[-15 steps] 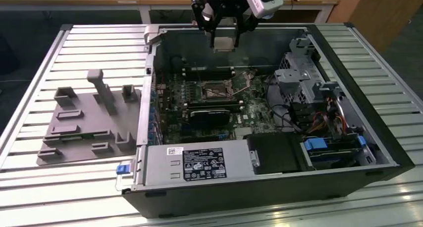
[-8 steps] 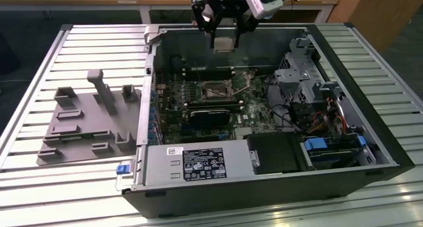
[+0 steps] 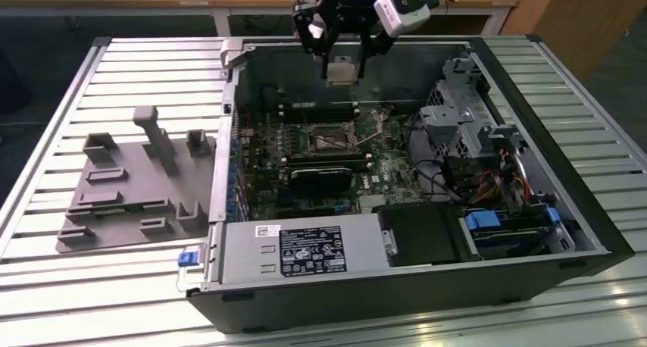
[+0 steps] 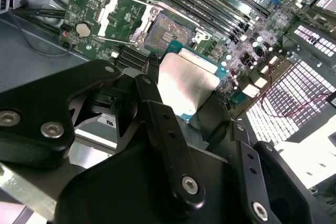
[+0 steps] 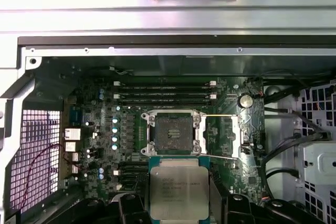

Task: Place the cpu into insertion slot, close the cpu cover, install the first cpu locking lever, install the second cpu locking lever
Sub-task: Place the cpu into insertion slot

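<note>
**Cpu point(image 3: 343, 72) clamped in jaws over socket point(image 3: 329, 140)**

Exterior view: upper centre of frame, jaws closed tight on cpu, high above open case point(image 3: 404, 290).
Second wrist view: cpu point(image 4: 186, 82) pinched between jaws; cpu cover point(image 4: 118, 17) flipped open beside bare socket point(image 4: 168, 30).
First wrist view: cpu point(image 5: 178, 190) near empty socket point(image 5: 172, 132), apart.

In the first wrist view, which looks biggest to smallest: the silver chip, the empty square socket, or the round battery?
Largest: the cpu, though nearness to the camera inflates it.
Then the socket.
Smallest: the battery.
</note>
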`<state>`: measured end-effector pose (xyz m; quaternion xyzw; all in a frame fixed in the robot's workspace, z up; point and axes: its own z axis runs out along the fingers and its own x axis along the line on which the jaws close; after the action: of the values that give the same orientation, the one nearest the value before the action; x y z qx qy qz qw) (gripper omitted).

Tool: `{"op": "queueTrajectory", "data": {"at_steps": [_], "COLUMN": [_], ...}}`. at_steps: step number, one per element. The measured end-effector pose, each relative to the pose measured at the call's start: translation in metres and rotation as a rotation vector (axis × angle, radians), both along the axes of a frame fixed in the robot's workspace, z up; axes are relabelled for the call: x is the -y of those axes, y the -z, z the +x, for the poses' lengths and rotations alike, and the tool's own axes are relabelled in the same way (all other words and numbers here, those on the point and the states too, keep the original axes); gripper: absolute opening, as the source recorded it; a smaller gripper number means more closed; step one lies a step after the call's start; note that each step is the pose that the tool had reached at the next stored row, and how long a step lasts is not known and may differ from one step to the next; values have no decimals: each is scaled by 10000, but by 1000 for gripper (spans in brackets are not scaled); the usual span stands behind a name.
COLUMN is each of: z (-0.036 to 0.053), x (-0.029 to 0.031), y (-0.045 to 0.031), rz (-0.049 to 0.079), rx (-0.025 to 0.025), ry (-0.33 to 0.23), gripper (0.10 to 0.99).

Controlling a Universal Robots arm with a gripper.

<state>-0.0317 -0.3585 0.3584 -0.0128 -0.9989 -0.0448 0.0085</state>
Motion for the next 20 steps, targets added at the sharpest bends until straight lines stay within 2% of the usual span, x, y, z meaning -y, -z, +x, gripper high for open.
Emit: {"op": "queueTrajectory", "data": {"at_steps": [20], "z": [0], "x": [0], "y": [187], "rz": [0], "rx": [16], "ry": [0], "gripper": [537]}}
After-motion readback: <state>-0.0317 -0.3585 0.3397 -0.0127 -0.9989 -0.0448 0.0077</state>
